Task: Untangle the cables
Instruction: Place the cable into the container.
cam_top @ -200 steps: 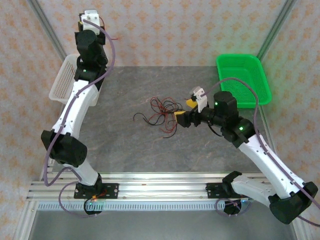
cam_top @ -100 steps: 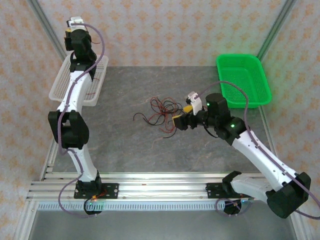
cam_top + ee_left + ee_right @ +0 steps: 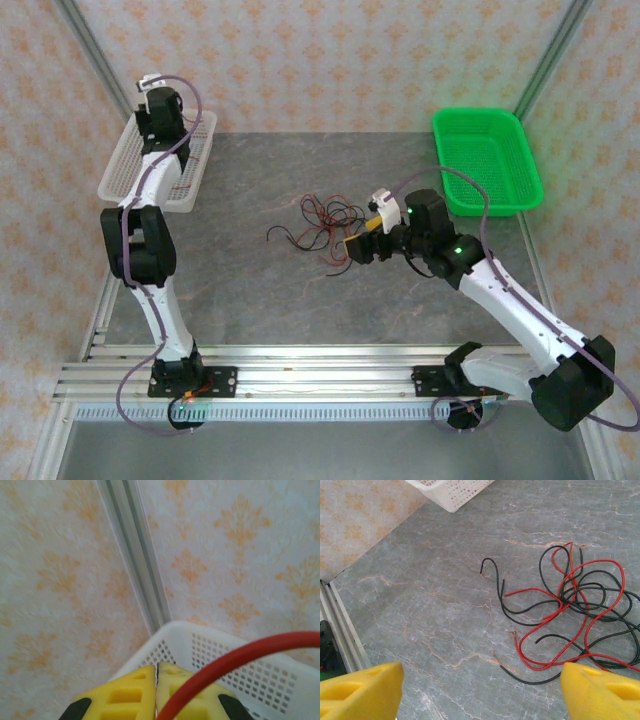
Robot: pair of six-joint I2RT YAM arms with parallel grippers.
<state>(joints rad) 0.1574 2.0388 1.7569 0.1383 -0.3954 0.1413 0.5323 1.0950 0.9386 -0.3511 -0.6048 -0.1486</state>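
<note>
The cables [image 3: 320, 225] lie as a loose tangle of thin red and black wires in the middle of the grey table. In the right wrist view the cables [image 3: 570, 605] spread to the upper right, with one black end lying between my fingers on the table. My right gripper [image 3: 362, 238] hovers at the tangle's right edge, open [image 3: 480, 695] and holding nothing. My left gripper [image 3: 152, 88] is up at the far left over the white basket. Its yellow jaws [image 3: 156, 666] are shut, and a red cable [image 3: 240, 655] rises from their seam and arcs to the right.
A white mesh basket [image 3: 125, 170] sits at the far left by the wall; its rim [image 3: 200, 632] is just beyond my left jaws. A green basket [image 3: 490, 160] stands at the far right. Metal frame posts run up the back corners.
My left arm has folded back, and its wrist has dropped lower over the white basket. My right gripper has moved down towards the tangle, staying open.
</note>
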